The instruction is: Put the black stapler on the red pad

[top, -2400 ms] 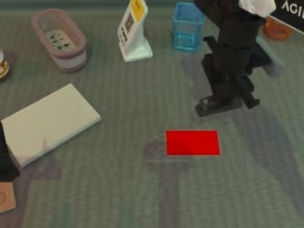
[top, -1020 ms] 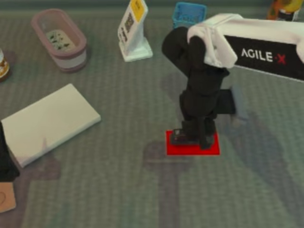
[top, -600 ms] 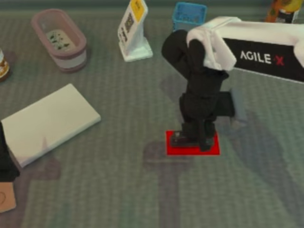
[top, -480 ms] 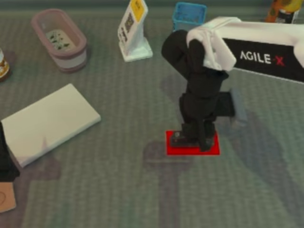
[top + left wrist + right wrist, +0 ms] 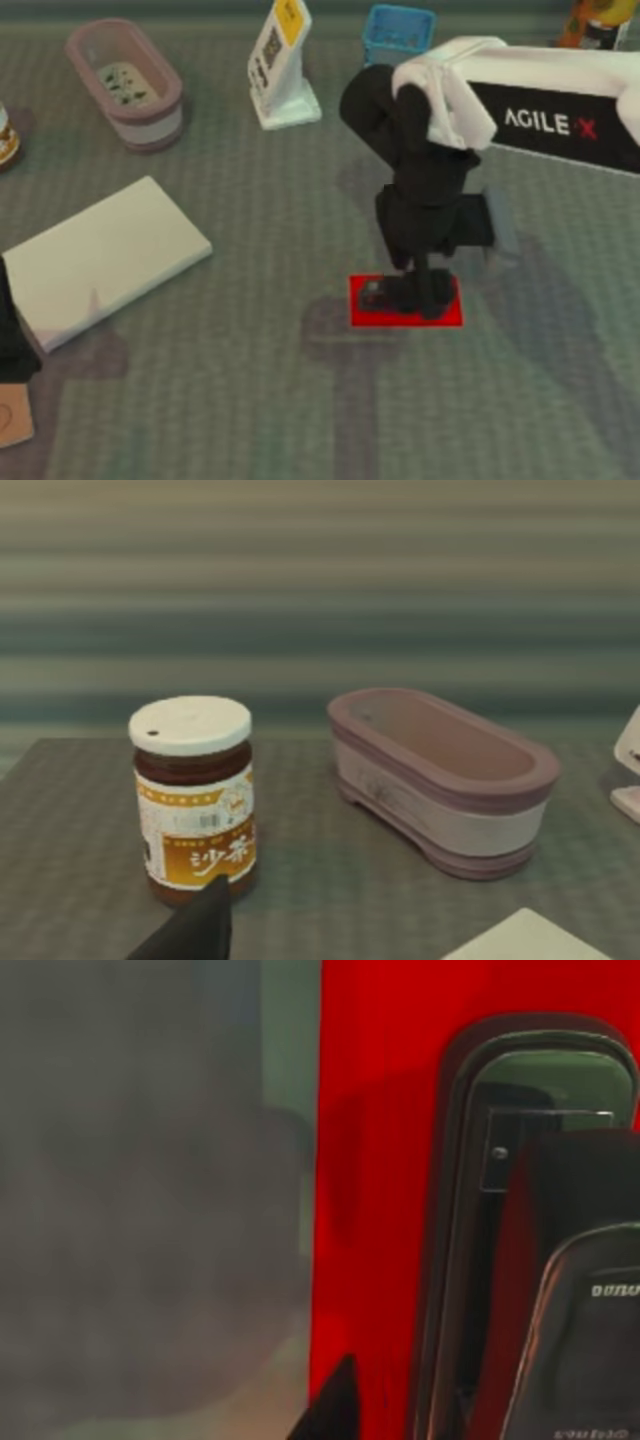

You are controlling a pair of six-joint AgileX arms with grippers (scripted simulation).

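The black stapler (image 5: 378,292) lies on the red pad (image 5: 452,314) in the middle of the table, its length running left to right. My right gripper (image 5: 421,296) stands straight over it, open. In the right wrist view the stapler (image 5: 520,1210) rests on the red pad (image 5: 380,1160), and one fingertip (image 5: 338,1405) stands apart from it with red showing between them. The other finger is out of view. My left gripper (image 5: 12,345) is parked at the table's left edge, open, with one fingertip (image 5: 200,930) showing in the left wrist view.
A white slab (image 5: 105,258) lies at the left. A pink tub (image 5: 125,85), a white QR-code stand (image 5: 282,65) and a blue basket (image 5: 398,35) line the back. A sauce jar (image 5: 193,800) stands at the far left, and an orange object (image 5: 590,20) at the back right.
My right arm brought the stapler from behind and to the right of the pad down onto it. In the last half second its fingers parted from the stapler. The left arm stayed still.
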